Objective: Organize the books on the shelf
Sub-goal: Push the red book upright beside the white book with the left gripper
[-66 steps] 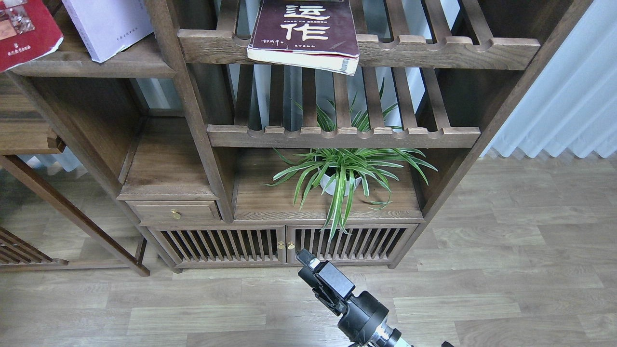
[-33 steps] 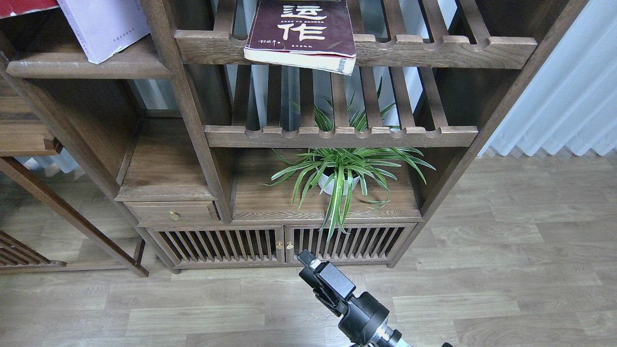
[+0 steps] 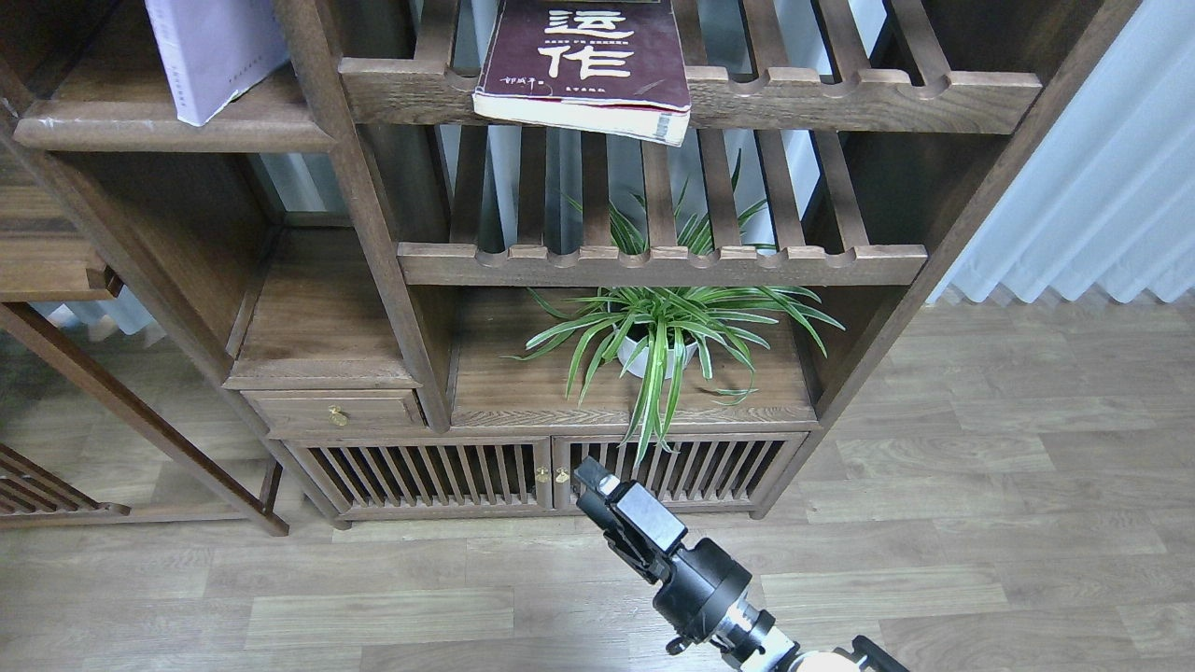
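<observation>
Overhead, maroon book (image 3: pixel 586 58) on slatted rack (image 3: pixel 840 93), spider plant (image 3: pixel 665 338) below, right pincer (image 3: pixel 597 481) state unclear.

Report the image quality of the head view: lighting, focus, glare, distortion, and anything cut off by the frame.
Head view: soft, even daylight with faint shadows; focus is sharp from the maroon book down to the spider plant; no strong glare; shelf posts splay outward, suggesting wide-angle distortion; the lavender-white book is cropped at the top edge; the right gripper is dark and seen lengthwise from above, so its fingers cannot be told apart.
</observation>
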